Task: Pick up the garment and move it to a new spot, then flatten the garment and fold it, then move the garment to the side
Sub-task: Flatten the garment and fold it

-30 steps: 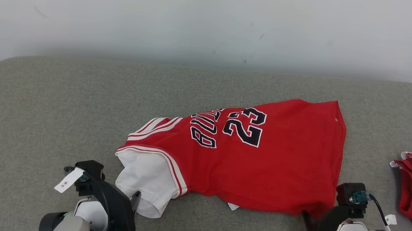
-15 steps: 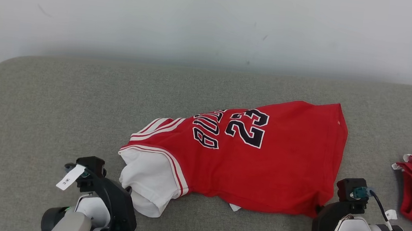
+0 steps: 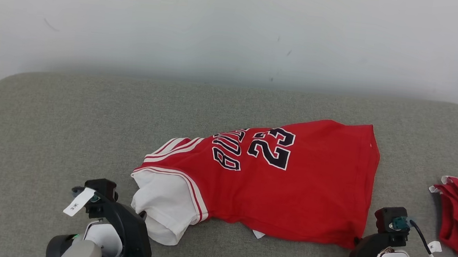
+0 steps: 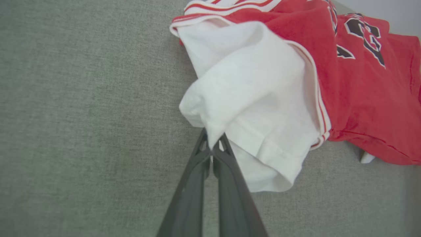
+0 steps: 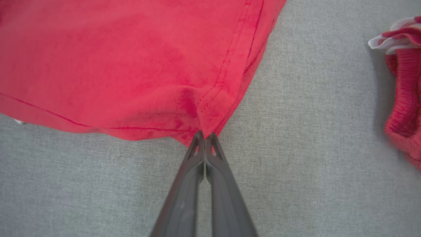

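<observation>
Both end effectors (image 4: 212,143) (image 5: 204,135) closed tight.

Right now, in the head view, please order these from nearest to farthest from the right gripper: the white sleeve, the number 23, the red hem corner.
1. red hem corner: lower right, pinched in the shut right gripper.
2. number 23: farther up and to the left.
3. white sleeve: far left end, pinched by the left gripper.

Bright, even, diffuse light; faint soft shadows under the garment (image 3: 291,186); all views sharp.
</observation>
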